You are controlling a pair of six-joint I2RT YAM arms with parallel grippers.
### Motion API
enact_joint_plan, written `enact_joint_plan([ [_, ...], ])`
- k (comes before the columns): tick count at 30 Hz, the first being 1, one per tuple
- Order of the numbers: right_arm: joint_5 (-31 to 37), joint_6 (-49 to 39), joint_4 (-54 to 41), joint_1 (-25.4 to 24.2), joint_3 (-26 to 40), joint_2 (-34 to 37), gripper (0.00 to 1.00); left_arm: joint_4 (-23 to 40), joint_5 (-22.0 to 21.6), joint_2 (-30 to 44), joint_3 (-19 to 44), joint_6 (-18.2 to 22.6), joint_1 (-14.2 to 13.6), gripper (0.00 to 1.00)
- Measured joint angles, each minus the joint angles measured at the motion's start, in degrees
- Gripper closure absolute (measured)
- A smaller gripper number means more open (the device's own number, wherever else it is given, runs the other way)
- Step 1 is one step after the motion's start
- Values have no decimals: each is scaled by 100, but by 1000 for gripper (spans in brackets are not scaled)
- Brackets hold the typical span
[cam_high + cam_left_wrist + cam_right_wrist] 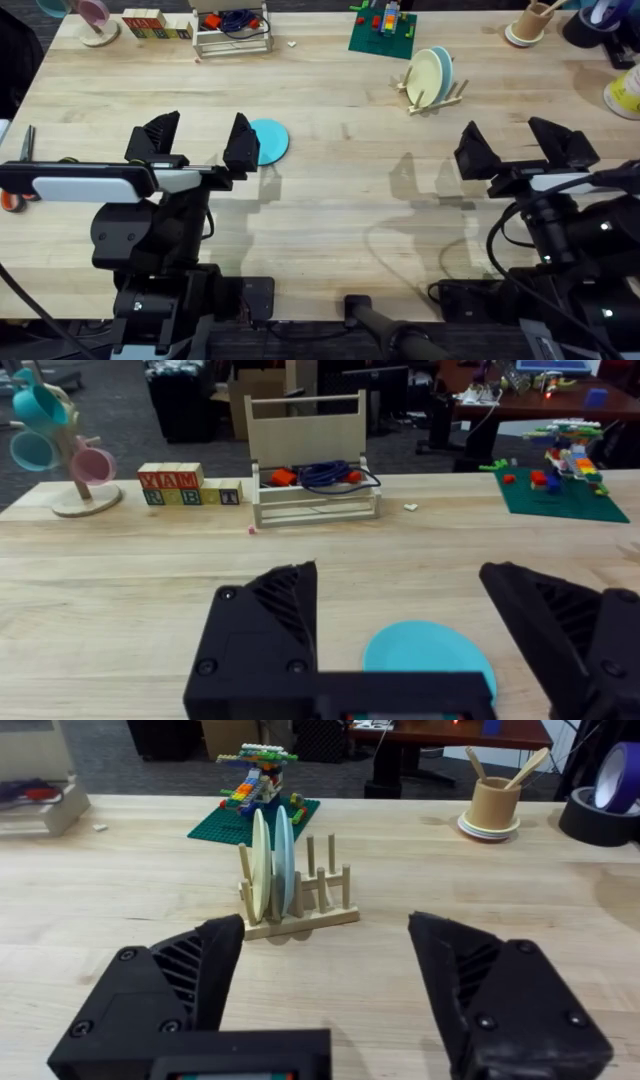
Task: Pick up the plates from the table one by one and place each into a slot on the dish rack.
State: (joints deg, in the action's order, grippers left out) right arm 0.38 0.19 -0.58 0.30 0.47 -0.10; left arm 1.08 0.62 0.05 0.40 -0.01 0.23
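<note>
The light-wood plank table (330, 190) carries one flat turquoise-blue round plate (268, 140) — both hands (200, 145) (525, 145) gape wide, empty. Two pale plates (272, 860) stand in the small wooden peg rack (300, 905) — dark office clutter behind.

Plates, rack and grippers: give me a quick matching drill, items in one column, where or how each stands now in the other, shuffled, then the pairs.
Items:
1. turquoise plate
2. cream plate
3. dish rack
4. left gripper

States:
A. open, empty, just short of a plate
B. lying flat on the table
C. standing on edge in a slot
D. holding two plates, other slots free

Pairs: 1-B, 2-C, 3-D, 4-A
</note>
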Motion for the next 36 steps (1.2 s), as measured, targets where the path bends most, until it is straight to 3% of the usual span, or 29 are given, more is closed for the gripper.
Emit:
enact_joint_plan([
  [20,-7,153,-33,0,7,0,9,10,0,0,0,2,0,7],
  [25,-4,148,364,0,-7,0,9,-484,-7,0,1,3,0,6],
  [29,-4,50,668,0,23,0,9,-386,-45,0,66,2,0,7],
  [32,-4,-7,508,0,225,9,9,-9,-47,0,433,3,0,8],
  [36,-4,-28,-105,0,1008,11,10,808,-48,4,1482,2,0,7],
])
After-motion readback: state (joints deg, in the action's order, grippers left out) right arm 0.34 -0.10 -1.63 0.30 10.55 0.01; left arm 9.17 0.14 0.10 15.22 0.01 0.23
